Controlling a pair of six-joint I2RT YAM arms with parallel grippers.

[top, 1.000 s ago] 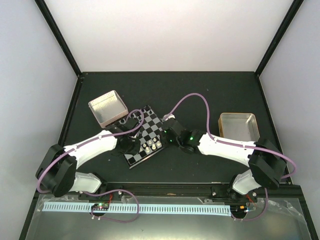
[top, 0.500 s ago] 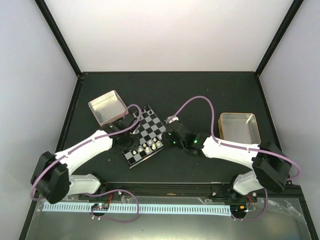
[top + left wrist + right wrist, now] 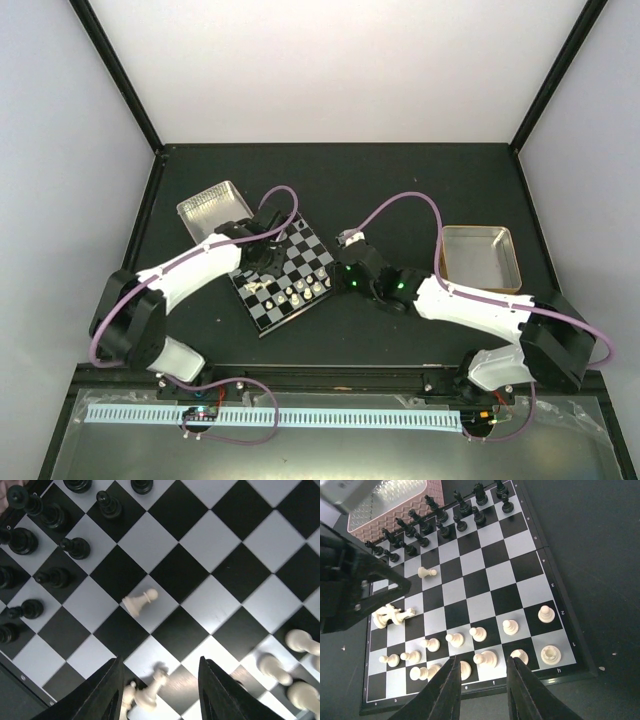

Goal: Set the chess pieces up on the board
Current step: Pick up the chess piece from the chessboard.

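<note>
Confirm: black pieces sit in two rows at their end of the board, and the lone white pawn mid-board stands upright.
The lone white pawn lies on its side, not upright; the right wrist view shows it. The black pieces do sit in two rows at their end of the board.

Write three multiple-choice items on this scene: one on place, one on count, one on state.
1. The black pieces stand along the board edge nearest: A the left tray; B the right tray; C neither.
2. Trays in view: A one; B two; C four.
3. The lone white pawn mid-board is: A upright; B lying on its side; C on a tray.
Key: 1 A, the right wrist view shows them beside that tray. 2 B, one lies on either side of the board. 3 B, its base and head both show sideways on the square.
</note>
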